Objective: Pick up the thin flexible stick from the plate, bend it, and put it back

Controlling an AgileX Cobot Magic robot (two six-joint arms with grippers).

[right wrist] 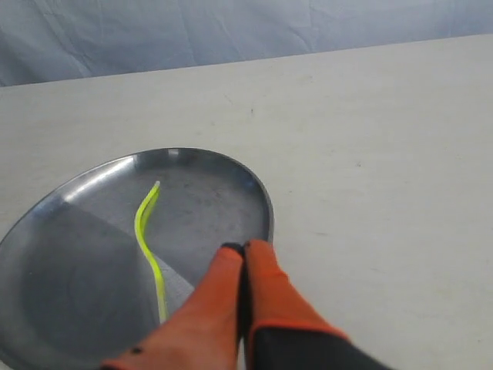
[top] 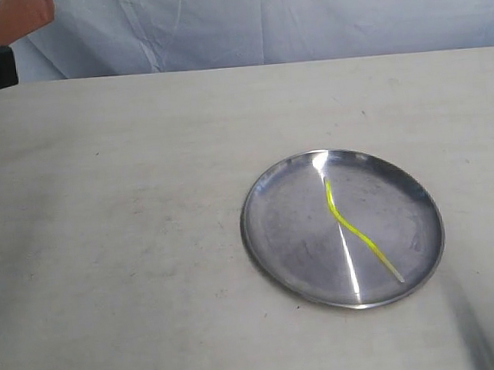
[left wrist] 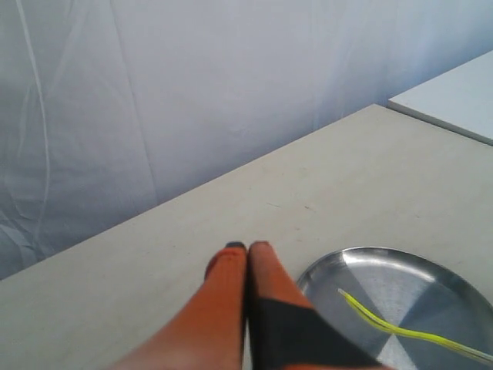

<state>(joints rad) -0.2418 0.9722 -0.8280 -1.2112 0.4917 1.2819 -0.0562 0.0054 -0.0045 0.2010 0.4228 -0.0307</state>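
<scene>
Underneath, a pale, lightly scuffed table runs back to a wrinkled blue-white cloth backdrop. Right of centre in the exterior view sits the plate, with the thin flexible stick lying curved inside it. The left gripper and right gripper hang apart from it, jaws pressed together, empty.

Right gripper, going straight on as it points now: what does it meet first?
Most likely the table beyond the plate: the shut right gripper points only slightly downward, over the rim, clear of the stick. Depth is unclear.
</scene>
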